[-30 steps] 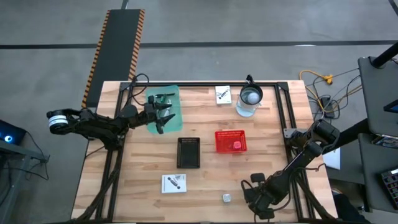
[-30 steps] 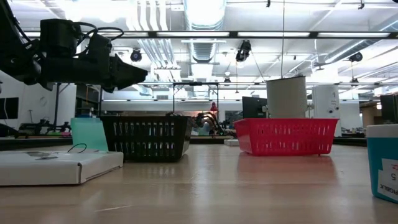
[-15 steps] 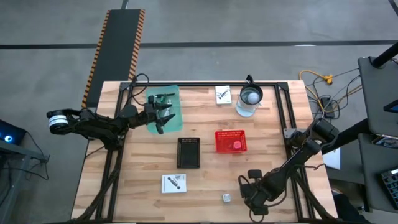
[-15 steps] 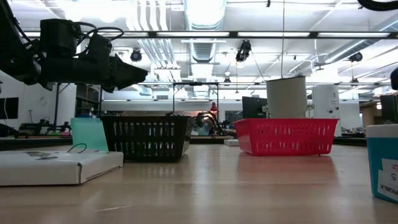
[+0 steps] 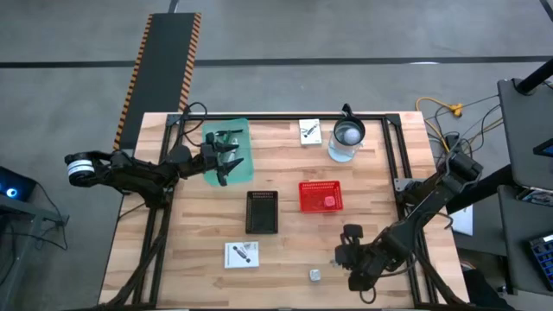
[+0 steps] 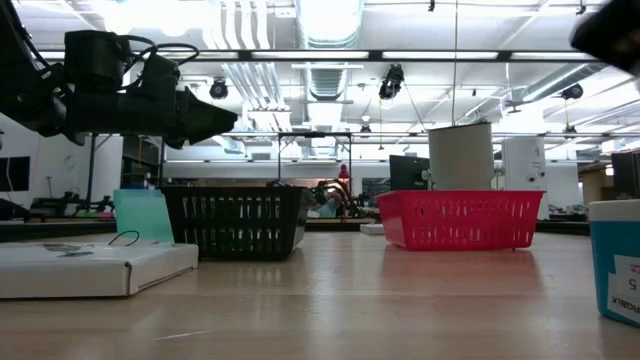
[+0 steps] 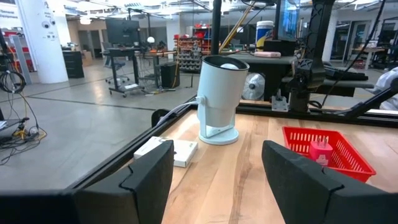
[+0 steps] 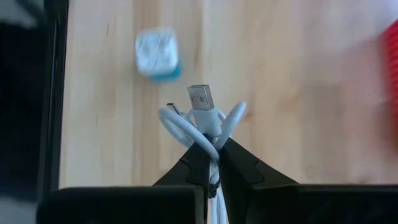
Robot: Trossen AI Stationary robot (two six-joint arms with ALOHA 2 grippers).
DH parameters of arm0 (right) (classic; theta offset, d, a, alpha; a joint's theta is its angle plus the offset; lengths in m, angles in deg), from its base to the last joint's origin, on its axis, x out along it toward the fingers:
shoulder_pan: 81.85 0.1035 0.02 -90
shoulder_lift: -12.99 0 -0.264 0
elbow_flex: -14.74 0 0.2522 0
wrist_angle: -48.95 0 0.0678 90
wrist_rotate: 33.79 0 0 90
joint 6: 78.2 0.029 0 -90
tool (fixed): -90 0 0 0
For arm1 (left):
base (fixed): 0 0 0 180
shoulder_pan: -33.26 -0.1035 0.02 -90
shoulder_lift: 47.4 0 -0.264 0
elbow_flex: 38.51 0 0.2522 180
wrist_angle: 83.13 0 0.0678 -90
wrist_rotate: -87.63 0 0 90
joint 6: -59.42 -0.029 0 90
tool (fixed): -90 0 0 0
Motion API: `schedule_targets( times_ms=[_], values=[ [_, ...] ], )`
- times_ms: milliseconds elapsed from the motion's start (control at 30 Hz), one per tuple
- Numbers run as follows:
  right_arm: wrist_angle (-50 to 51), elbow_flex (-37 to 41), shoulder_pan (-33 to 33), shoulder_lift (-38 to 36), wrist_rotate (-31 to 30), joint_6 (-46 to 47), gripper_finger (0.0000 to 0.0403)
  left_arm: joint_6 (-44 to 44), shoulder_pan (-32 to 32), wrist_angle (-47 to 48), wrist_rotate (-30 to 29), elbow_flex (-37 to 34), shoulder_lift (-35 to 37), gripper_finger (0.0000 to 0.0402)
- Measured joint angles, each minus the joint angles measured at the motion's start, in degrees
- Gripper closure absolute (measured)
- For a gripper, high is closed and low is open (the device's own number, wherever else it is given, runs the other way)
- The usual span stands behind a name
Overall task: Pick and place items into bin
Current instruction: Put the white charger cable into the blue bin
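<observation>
We see the right gripper (image 8: 208,163) pinching a white cable bundle (image 8: 200,122) near the silver cube (image 8: 157,52), the bundle's tail hidden; the left gripper (image 7: 214,171) is spread.

A white lamp-like cylinder stands on the wooden table (image 5: 285,246). A green bin (image 5: 238,131) lies near the far left corner

Bright overhead ceiling lights (image 6: 330,20) glaring; cube (image 8: 157,53) blurred
</observation>
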Motion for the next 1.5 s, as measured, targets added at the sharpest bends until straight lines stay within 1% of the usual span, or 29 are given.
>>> schedule_targets(
  times_ms=[133, 267, 400, 567, 767, 967, 1233, 1333, 1500],
  values=[
    [-0.12, 0.00, 0.20, -1.66, -6.82, -1.79, 0.0390, -0.01, -0.02, 0.00, -0.01, 0.00, 0.00, 0.0174],
    [-0.11, 0.34, 0.25, -1.70, -13.26, -3.68, 0.0390, 0.00, -0.02, 0.02, 0.02, 0.00, 0.00, 0.0174],
    [-1.71, 2.36, 0.23, -1.17, -15.68, -5.81, 0.0390, 0.00, -0.02, 0.00, 0.01, 0.00, 0.01, 0.0174],
    [-11.20, 7.91, 0.19, -1.17, -15.57, -8.40, 0.0391, 0.00, 0.00, 0.00, 0.00, 0.00, 0.02, 0.0174],
    [-28.43, 13.04, 0.19, -1.32, -12.60, -17.84, 0.0391, -0.01, -0.02, 0.00, 0.01, 0.00, 0.01, 0.0174],
    [-39.12, 15.87, -0.45, -1.76, -13.49, -25.60, 0.0391, -0.01, -0.02, 0.02, 0.02, 0.00, 0.01, 0.0174],
    [-53.98, 21.06, -4.56, -1.76, -13.45, -38.29, 0.0391, -0.27, 0.00, 0.00, 0.00, 0.00, 0.00, 0.0174],
    [-58.10, 23.37, -6.70, -1.76, -10.82, -42.68, 0.0391, -0.44, -0.01, 0.02, 0.02, 0.00, 0.02, 0.0174],
    [-66.20, 26.46, -10.13, -1.76, -9.83, -48.58, 0.0391, -0.46, -0.02, 0.02, 0.02, 0.00, 0.00, 0.0174]
  ],
)
